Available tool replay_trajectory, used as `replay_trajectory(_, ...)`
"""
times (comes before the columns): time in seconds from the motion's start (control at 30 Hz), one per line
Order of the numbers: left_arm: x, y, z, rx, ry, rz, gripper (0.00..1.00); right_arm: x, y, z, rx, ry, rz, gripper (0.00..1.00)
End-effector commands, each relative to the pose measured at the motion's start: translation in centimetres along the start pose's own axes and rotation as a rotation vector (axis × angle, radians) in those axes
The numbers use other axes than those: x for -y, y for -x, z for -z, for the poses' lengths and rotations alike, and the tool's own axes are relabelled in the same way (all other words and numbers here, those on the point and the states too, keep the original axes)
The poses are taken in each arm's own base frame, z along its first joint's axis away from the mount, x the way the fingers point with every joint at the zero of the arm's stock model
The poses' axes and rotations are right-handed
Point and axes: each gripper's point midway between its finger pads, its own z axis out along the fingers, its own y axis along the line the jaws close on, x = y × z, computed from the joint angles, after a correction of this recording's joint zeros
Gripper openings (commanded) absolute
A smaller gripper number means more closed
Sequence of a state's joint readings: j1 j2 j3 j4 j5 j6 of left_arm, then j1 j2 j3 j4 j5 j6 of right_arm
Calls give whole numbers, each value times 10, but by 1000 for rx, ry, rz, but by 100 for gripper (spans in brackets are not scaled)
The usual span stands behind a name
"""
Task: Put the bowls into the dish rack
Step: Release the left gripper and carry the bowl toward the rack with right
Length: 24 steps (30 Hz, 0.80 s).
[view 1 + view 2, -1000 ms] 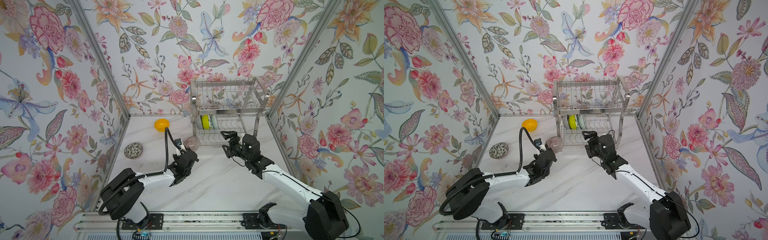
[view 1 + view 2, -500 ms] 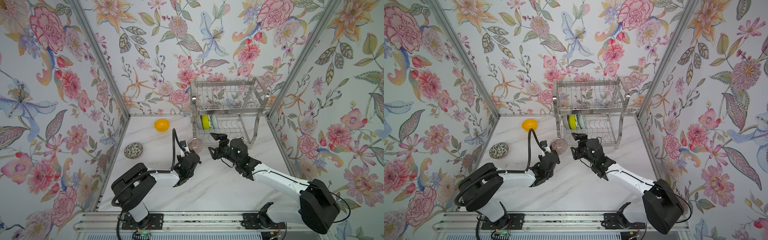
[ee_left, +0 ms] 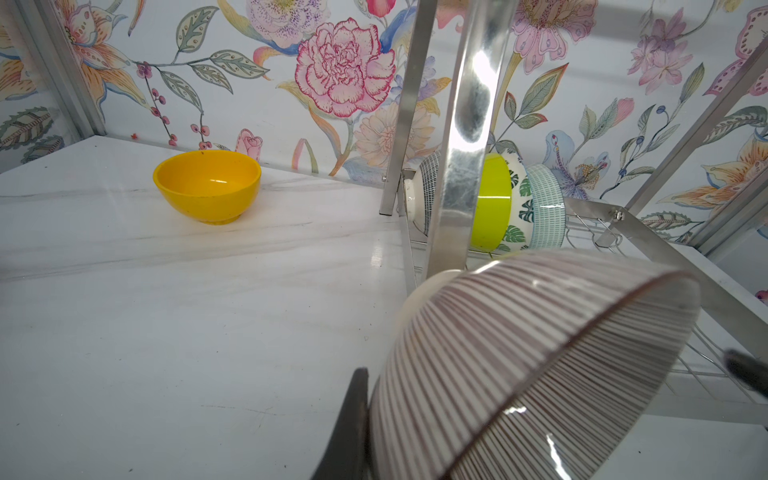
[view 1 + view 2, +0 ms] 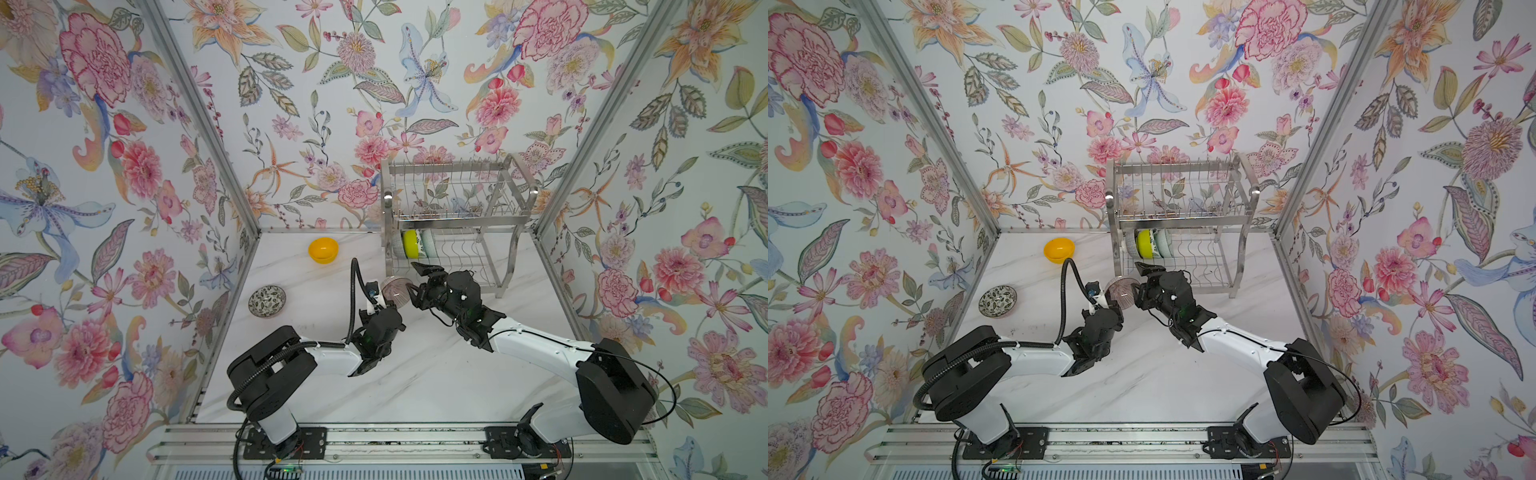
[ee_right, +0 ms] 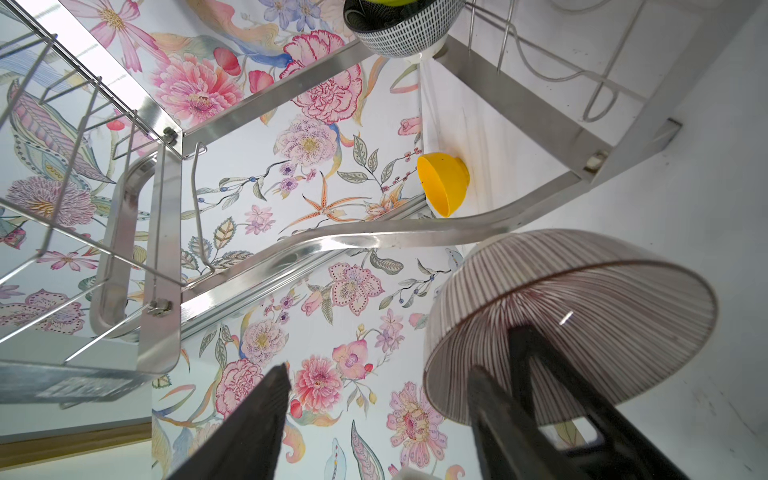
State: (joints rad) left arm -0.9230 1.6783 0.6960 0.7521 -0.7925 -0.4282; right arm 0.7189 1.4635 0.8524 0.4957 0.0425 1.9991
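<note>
In both top views I count one dish rack (image 4: 459, 195) at the back wall. Two bowls sit loose on the table (image 4: 415, 374). The orange-yellow bowl (image 4: 323, 250) is left of the rack and the speckled bowl (image 4: 267, 301) is by the left wall, both well apart from my grippers. A third, the pinkish ribbed bowl (image 4: 395, 286), hangs off the table in front of the rack's left leg. My left gripper (image 4: 386, 302) is pinched narrow on its near rim. My right gripper (image 4: 417, 282) is just right of that bowl with its jaws apart, one finger toward the rack and one toward me. In the lower tier the lime-green bowl (image 4: 410, 243) stands on edge among others I can't count from here.

The left wrist view settles it. Four bowls stand on edge in a row there: a dark dashed bowl (image 3: 428, 183), the lime-green one, a leaf-print bowl (image 3: 517, 199) and a pale green bowl (image 3: 546, 208). The ribbed bowl fills the foreground, tilted. One dark finger (image 3: 351, 424) of the left gripper lies against its outer wall, and the other finger is hidden.

In the right wrist view the ribbed bowl's mouth faces the camera. One right finger (image 5: 494, 419) crosses its rim. The other (image 5: 249, 428) stands well clear, so the rim's edge lies in the gap. I can't tell whether anything touches.
</note>
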Motion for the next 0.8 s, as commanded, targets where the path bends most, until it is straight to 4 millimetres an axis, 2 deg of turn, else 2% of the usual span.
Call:
replay_trajectory(0.0,8,11,2,49,-9,36,0,-13,-6,-6,-4,42,-23,66)
replay_trajectory(0.37,13,13,4,66,-13,-3,0,-3,-6,-20,10,-14,-31,59)
replay_trajectory(0.57,12,15,6,73,-10,-19,0,8,-13,-30,-12,-42,-39,55)
replay_trajectory(0.77,12,15,6,77,-12,-29,0,19,-11,-34,-5,-63,-34,47)
